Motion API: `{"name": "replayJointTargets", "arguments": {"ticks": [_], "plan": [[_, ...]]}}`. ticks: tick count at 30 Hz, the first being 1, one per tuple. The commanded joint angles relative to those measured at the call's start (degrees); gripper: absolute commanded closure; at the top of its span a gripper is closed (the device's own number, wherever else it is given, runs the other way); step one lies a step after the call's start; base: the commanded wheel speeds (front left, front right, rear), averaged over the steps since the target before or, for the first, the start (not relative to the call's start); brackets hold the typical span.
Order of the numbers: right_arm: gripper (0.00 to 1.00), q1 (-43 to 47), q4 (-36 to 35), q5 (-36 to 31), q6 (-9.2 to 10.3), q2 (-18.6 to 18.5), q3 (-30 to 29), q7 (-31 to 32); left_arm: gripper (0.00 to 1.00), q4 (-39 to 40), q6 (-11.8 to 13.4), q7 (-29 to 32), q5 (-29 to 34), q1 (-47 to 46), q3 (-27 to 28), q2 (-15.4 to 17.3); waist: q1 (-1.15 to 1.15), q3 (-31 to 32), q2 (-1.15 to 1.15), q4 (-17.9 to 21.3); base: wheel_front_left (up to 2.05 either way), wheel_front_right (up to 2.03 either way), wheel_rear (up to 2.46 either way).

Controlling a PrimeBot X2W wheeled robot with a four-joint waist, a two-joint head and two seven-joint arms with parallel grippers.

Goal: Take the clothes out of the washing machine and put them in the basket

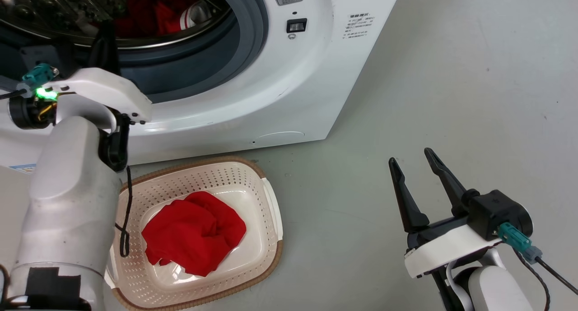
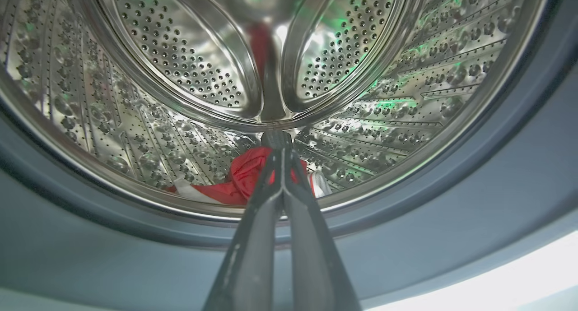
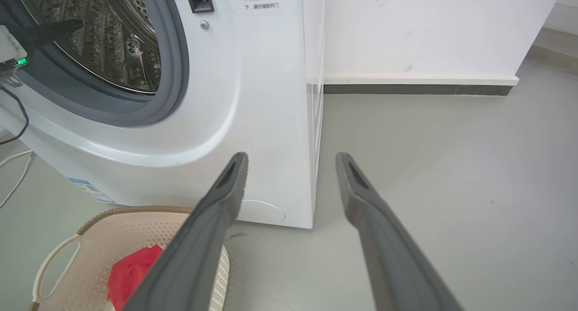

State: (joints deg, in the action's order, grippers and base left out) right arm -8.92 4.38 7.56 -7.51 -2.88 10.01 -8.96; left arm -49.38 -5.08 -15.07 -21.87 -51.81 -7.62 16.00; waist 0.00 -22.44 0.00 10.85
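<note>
Reaching arm: the left jaws are shut. Their two long dark fingers (image 2: 253,257) are pressed side by side and point into the mouth of the washer. The red cloth inside lies right by their tips, and I cannot tell if they touch it.
Other arm: the right jaws are wide open and hold nothing. Their dark fingers (image 1: 406,198) hang over the bare grey floor (image 1: 451,99), well to the right of the basket.
Washer: the big white front-loading washing machine (image 1: 316,76) stands on the floor. A grey rubber ring (image 1: 253,26) runs round its shiny steel drum full of little holes (image 2: 180,76).
Clothes in washer: a bright red soft cloth with white trim (image 2: 244,180) lies at the bottom of the drum, near the front lip.
Basket: the cream plastic basket with holes in its sides and a brown rim (image 1: 271,202) sits on the floor, just in front of the washer's bottom edge.
Clothes in basket: a crumpled red cloth (image 1: 194,232) lies in the middle of the basket's bottom.
Forearm: the pale left forearm (image 1: 67,189) covers the basket's left end.
</note>
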Motion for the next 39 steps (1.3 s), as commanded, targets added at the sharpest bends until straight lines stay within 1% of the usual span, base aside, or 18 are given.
{"name": "replayJointTargets", "arguments": {"ticks": [1, 2, 3, 4, 5, 10, 13, 14, 19, 24, 28, 30, 36, 39], "plan": [[0.0, 0.66, -0.28, -0.32, 0.04, 0.02, 0.06, 0.21, 1.0, 0.28, -0.39, -0.13, 0.43, 0.94, -0.41, -0.35, 0.0, 0.07, 0.0, -0.04, 0.0, 0.0, 0.0], [0.0, 0.66, -0.28, -0.32, 0.04, 0.02, 0.06, 0.21, 1.0, 0.28, -0.39, -0.13, 0.43, 0.94, -0.41, -0.35, 0.0, 0.07, 0.0, -0.04, 0.0, 0.0, 0.0], [0.0, 0.73, -0.27, -0.31, 0.04, 0.02, 0.13, 0.15, 0.81, -0.07, -0.5, -0.13, 0.4, 0.96, -0.52, -0.48, 0.0, 0.06, 0.0, -0.03, 0.0, 0.0, 0.0], [0.0, 0.77, -0.26, -0.27, 0.04, 0.02, 0.22, 0.18, 0.51, -0.37, -0.72, -0.13, 0.44, 0.77, -0.58, -0.56, 0.0, 0.03, 0.0, 0.0, 0.0, 0.0, 0.0], [0.0, 0.78, -0.25, -0.19, 0.04, 0.02, 0.34, 0.18, 0.0, -0.63, -0.86, -0.13, 0.59, 0.51, -0.69, -0.61, 0.0, 0.03, 0.0, 0.05, 0.0, 0.0, 0.0], [0.0, 0.43, -0.36, 0.51, 0.04, 0.02, 0.85, -0.14, 0.0, -3.21, -1.31, 0.24, 0.55, -2.93, -1.68, -0.53, 0.0, -0.77, 0.0, 0.62, 0.0, 0.0, 0.0], [0.0, -0.02, -0.04, 1.2, 0.04, 0.03, 1.27, -0.6, 0.0, -5.13, -1.63, 2.33, 0.31, -5.74, -2.39, -0.05, 0.0, -1.88, 0.0, 1.26, 0.0, 0.0, 0.0], [0.0, -0.7, 0.38, 2.0, 0.04, 0.03, 1.94, -1.14, 0.0, -6.97, -1.9, 5.36, 0.32, -9.65, -3.11, 0.89, 0.0, -3.51, 0.0, 2.31, 0.0, 0.0, 0.0], [0.0, -1.89, 0.89, 3.09, 0.04, 0.04, 3.46, -2.11, 0.0, -10.06, -2.14, 11.66, 0.23, -16.33, -4.41, 2.65, 0.0, -7.18, 0.0, 4.54, 0.0, 0.0, 0.0], [0.0, -3.44, 1.58, 4.64, 0.04, 0.04, 5.67, -3.33, 0.0, -13.28, -2.24, 19.29, 1.71, -23.13, -6.35, 5.91, 0.0, -11.56, 0.0, 7.41, 0.0, 0.0, 0.0], [0.0, -4.3, 2.9, 6.35, 0.04, 0.06, 7.1, -4.38, 0.0, -15.72, -2.24, 26.23, 0.65, -28.61, -6.11, 7.94, 0.0, -14.99, 0.0, 9.63, 0.0, 0.0, 0.0], [0.0, -4.64, 3.68, 7.06, 0.04, 0.07, 8.03, -4.85, 0.0, -16.75, -2.15, 29.33, 1.28, -30.72, -6.8, 9.19, 0.0, -16.25, 0.0, 10.62, 0.0, 0.0, 0.0], [0.0, -5.57, 5.07, 8.9, 0.04, 0.06, 10.46, -5.83, 0.0, -19.01, -1.19, 37.55, 0.63, -35.99, -6.83, 10.71, 0.0, -19.34, 0.0, 12.77, 0.0, 0.0, 0.0], [0.0, -5.83, 5.65, 9.43, 0.04, 0.05, 11.34, -6.11, 0.0, -19.66, -1.24, 41.32, -0.07, -37.79, -6.64, 10.99, 0.0, -20.05, 0.0, 13.52, 0.0, 0.0, 0.0]]}}
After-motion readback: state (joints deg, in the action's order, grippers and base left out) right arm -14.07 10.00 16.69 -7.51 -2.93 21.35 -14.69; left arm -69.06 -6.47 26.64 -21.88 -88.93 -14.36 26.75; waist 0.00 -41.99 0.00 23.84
